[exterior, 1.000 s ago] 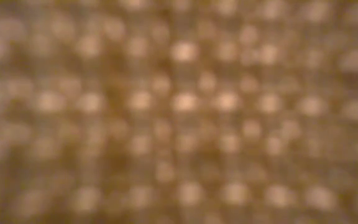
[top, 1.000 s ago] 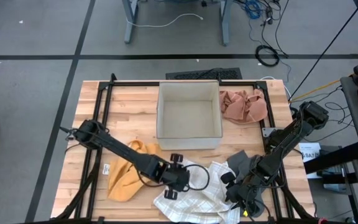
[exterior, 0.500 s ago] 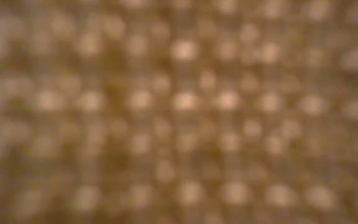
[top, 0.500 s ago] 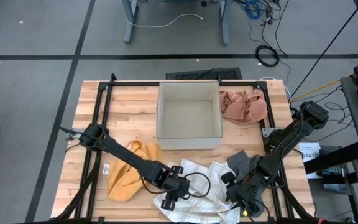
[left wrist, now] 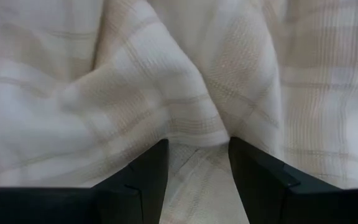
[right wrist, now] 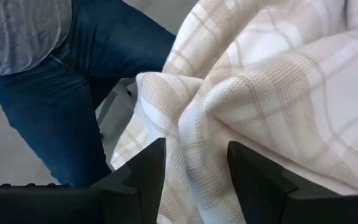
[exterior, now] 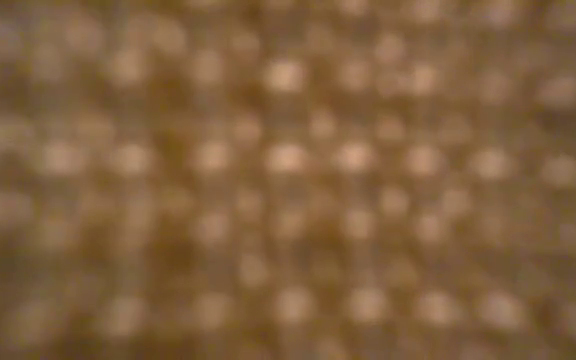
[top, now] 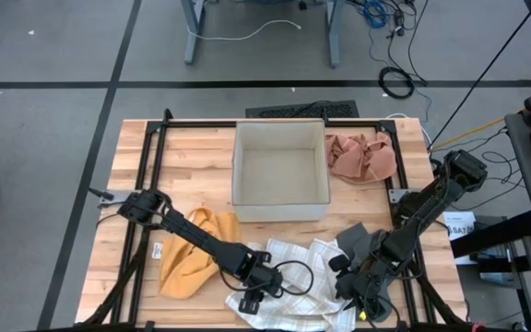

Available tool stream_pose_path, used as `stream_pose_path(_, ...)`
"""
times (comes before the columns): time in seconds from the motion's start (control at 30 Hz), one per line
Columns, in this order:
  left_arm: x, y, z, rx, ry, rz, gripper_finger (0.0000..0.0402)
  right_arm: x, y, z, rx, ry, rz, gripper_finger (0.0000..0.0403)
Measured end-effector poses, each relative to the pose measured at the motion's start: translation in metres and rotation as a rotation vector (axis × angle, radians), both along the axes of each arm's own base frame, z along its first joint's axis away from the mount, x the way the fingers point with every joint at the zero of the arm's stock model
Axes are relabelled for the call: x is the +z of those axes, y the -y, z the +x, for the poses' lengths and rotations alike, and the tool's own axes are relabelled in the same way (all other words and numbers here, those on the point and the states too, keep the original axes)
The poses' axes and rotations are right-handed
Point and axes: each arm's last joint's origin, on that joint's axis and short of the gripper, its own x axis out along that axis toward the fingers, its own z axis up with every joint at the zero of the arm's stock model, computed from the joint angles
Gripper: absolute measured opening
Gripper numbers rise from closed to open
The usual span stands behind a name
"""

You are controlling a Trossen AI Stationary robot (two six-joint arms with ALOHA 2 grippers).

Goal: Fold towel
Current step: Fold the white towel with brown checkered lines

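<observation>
Both sets of fingers (left wrist: 194,163) (right wrist: 191,171) are part open around the checked towel (top: 289,281) bunched between them, so it might be folding crooked.

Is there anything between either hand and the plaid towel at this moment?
Nothing visible does. The left hand is right at the plaid towel, with a fold of cloth between its fingers. The right hand likewise has the towel's cloth between its fingers at the table's front right.

White towel (top: 289,277) with beige plaid; mustard cloth (top: 188,263).
</observation>
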Motion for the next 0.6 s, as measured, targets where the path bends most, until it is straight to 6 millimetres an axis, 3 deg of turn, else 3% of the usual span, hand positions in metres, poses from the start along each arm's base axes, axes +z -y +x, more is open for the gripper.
stream_pose_path(0.17,0.009,0.0,-0.003,-0.001,-0.011,-0.035,0.0177,-0.001,0.001,-0.001,0.0,-0.009,-0.01,0.0164)
stream_pose_path(0.4,0.059,-0.007,-0.011,0.017,0.086,-0.099,0.0177,-0.002,0.002,-0.001,0.001,-0.019,-0.023,0.0164)
stream_pose_path(0.5,0.078,-0.015,-0.014,0.088,0.192,-0.005,0.0177,-0.002,0.002,-0.001,0.002,-0.019,-0.024,0.0164)
stream_pose_path(0.6,0.079,-0.029,-0.009,0.175,0.233,0.103,0.0177,-0.002,0.002,-0.001,0.002,-0.018,-0.024,0.0164)
